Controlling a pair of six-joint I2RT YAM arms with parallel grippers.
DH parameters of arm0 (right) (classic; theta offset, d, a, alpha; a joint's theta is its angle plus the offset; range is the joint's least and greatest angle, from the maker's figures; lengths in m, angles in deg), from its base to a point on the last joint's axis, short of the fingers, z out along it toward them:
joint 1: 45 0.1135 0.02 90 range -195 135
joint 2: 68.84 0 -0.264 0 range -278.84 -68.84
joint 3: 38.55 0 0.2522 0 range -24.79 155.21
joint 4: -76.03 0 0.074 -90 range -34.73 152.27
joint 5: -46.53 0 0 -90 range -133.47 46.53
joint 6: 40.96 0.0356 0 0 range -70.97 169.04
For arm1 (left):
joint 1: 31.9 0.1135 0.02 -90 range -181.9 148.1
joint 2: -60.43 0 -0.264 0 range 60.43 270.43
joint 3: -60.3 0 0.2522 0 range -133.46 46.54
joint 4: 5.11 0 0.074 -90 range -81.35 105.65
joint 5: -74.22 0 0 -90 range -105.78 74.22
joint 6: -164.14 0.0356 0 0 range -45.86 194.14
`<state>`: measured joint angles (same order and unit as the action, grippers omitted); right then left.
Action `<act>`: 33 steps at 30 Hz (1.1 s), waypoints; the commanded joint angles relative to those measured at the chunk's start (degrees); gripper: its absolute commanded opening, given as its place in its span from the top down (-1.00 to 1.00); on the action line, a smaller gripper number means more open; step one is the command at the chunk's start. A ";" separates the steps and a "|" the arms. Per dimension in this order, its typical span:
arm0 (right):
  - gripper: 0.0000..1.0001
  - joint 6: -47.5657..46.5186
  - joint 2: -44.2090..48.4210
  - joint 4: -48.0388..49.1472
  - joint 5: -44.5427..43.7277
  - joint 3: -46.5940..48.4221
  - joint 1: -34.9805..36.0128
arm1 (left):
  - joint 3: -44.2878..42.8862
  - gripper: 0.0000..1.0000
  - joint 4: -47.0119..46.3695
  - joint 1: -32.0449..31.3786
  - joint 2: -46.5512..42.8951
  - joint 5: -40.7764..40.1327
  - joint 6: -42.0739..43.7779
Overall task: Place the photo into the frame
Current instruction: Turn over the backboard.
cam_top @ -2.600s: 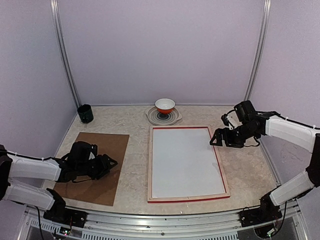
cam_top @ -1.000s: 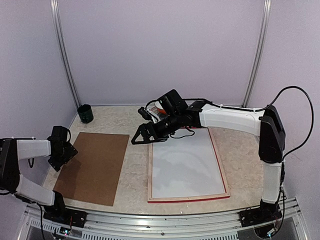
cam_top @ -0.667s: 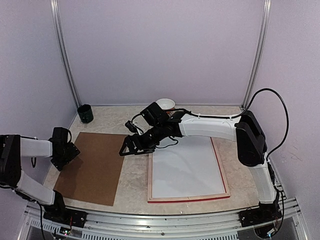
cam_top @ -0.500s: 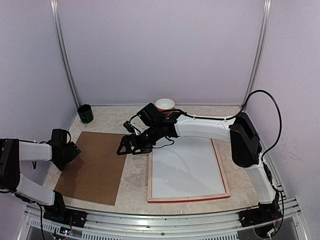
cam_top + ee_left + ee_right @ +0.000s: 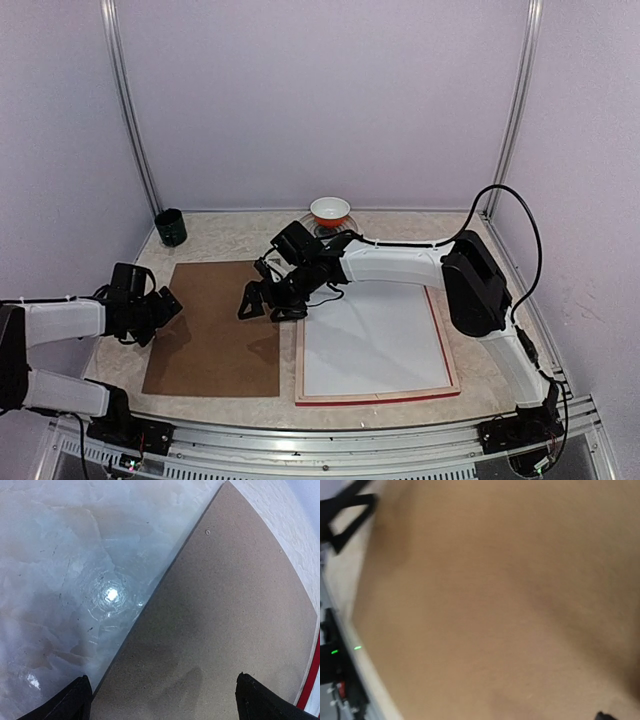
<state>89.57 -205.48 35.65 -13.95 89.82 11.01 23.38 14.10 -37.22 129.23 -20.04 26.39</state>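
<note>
The frame [image 5: 446, 345] lies flat right of centre, with red and pale wood edges, and a white sheet [image 5: 372, 335] fills its opening. The photo's cat print does not show in any view. A plain brown board [image 5: 215, 330] [image 5: 225, 605] lies just left of the frame; its surface fills the blurred right wrist view [image 5: 485, 595]. My right gripper [image 5: 264, 303] hangs open over the board's far right corner. My left gripper [image 5: 166, 308] [image 5: 162, 707] stands open across the board's left edge, nothing between its fingertips [image 5: 75, 702]. The frame's red edge [image 5: 312, 680] shows at the right of the left wrist view.
A dark cup [image 5: 170, 227] stands at the back left. A red and white bowl [image 5: 330, 211] sits on a striped plate [image 5: 350, 236] at the back centre, just behind my right arm. Metal rails run along the table's near edge.
The right arm swept left across the frame to the board's far right corner. The board slid right and squared up beside the frame. The left gripper followed its left edge rightward.
</note>
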 commanded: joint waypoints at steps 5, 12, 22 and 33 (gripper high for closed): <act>-0.98 4.30 -0.76 -5.17 -9.80 0.61 -0.15 | 2.24 -0.98 2.68 -1.18 -5.13 0.09 -2.83; -0.99 6.56 -2.53 -7.97 -14.97 3.45 -0.11 | 1.97 -0.98 3.08 -1.26 -5.95 -2.16 -1.44; -0.98 9.10 -8.15 -10.60 -15.14 11.21 -0.11 | 3.16 -0.98 -1.50 -2.09 -3.39 -1.78 -0.88; -0.98 13.65 -10.54 -7.56 -11.48 11.69 -0.11 | 4.94 -0.96 -3.39 -4.03 -3.48 -2.17 -0.91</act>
<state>100.61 -213.28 27.26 -28.05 100.96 10.81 26.92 11.48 -40.37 125.93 -22.35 25.02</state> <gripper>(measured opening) 0.993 0.981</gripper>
